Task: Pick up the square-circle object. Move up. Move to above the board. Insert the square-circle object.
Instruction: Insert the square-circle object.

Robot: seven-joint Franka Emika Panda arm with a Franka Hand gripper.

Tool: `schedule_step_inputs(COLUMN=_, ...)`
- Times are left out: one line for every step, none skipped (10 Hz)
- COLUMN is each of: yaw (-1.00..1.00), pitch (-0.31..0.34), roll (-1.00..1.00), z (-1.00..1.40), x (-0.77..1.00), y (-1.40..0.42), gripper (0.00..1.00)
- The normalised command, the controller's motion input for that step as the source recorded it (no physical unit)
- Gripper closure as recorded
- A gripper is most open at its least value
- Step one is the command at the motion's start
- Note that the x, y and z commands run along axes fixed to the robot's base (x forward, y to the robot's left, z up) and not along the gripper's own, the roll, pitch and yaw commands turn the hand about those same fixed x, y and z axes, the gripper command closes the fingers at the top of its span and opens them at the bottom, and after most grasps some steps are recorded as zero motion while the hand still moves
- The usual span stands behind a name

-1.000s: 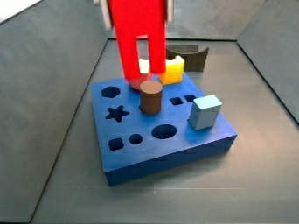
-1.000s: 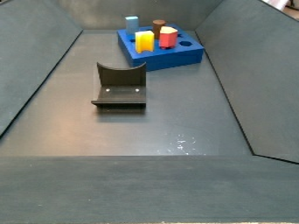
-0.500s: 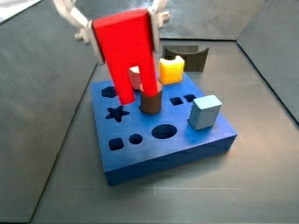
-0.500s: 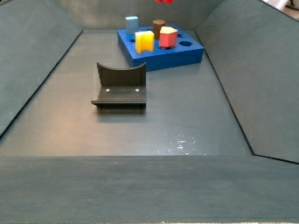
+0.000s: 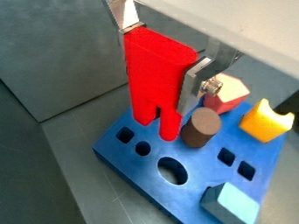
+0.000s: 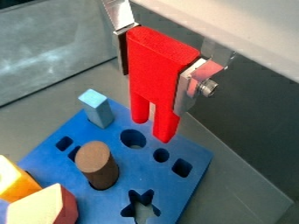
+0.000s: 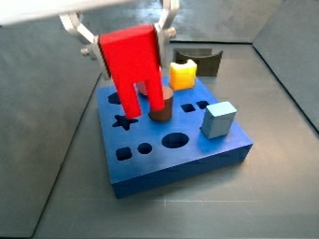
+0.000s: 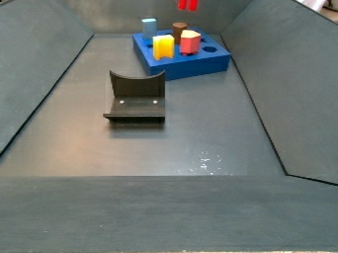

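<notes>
The square-circle object [image 7: 131, 63] is a tall bright red block with two legs split by a slot. My gripper [image 7: 125, 35] is shut on its upper part and holds it upright. In both wrist views the silver fingers [image 5: 198, 80] [image 6: 187, 80] clamp its sides. The block [image 5: 156, 74] [image 6: 152, 74] hangs just above the board [image 7: 187, 161], the thick blue slab with shaped holes. Its legs are over the holes near the star hole [image 7: 123, 119]. The gripper [image 5: 160, 48] [image 6: 155, 48] is over the board [image 5: 126, 150] [image 6: 181, 179]. In a side view only the block's lower tip [image 8: 188, 4] shows above the far board [image 8: 205, 61].
On the board stand a brown cylinder [image 7: 162, 110], a yellow piece [image 7: 185, 73], a grey-blue cube [image 7: 219, 119] and a pink-topped red pentagon piece [image 5: 228, 90]. The dark fixture [image 8: 134, 96] stands on the grey floor in front of the board. Sloped bin walls ring the floor.
My gripper has carried the red block down and toward the star-hole side of the board. Its legs now hang lower, beside the brown cylinder.
</notes>
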Motion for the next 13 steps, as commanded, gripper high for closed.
schedule_step_inputs(yaw=-0.13, pitch=0.023, roll=0.00, z=-0.64, x=0.20, y=0.00, gripper=1.00)
schedule_step_inputs(yaw=-0.07, pitch=0.004, roll=0.03, z=-0.68, x=0.24, y=0.00, gripper=1.00)
schedule_step_inputs(yaw=-0.02, pitch=0.000, roll=0.03, z=-0.66, x=0.21, y=0.00, gripper=1.00)
schedule_step_inputs(yaw=0.00, pitch=0.000, roll=0.01, z=-0.60, x=0.17, y=0.00, gripper=1.00)
schedule_step_inputs(yaw=0.00, pitch=-0.016, roll=0.03, z=-0.57, x=0.08, y=0.00, gripper=1.00)
schedule_step_inputs(yaw=0.02, pitch=-0.064, roll=0.11, z=-0.55, x=0.00, y=-0.15, gripper=1.00)
schedule_step_inputs(yaw=0.13, pitch=-0.097, roll=0.16, z=-0.51, x=0.00, y=-0.21, gripper=1.00)
schedule_step_inputs(yaw=0.15, pitch=-0.106, roll=0.17, z=-0.44, x=0.00, y=-0.22, gripper=1.00)
schedule_step_inputs(yaw=0.15, pitch=-0.093, roll=0.12, z=-0.24, x=0.00, y=-0.20, gripper=1.00)
schedule_step_inputs(yaw=0.10, pitch=-0.080, roll=0.00, z=-0.11, x=-0.02, y=-0.12, gripper=1.00)
schedule_step_inputs(yaw=0.15, pitch=-0.119, roll=0.02, z=-0.21, x=-0.03, y=-0.07, gripper=1.00)
schedule_step_inputs(yaw=0.20, pitch=-0.177, roll=0.12, z=-0.45, x=-0.08, y=0.00, gripper=1.00)
schedule_step_inputs(yaw=0.21, pitch=-0.163, roll=0.12, z=-0.44, x=-0.05, y=0.00, gripper=1.00)
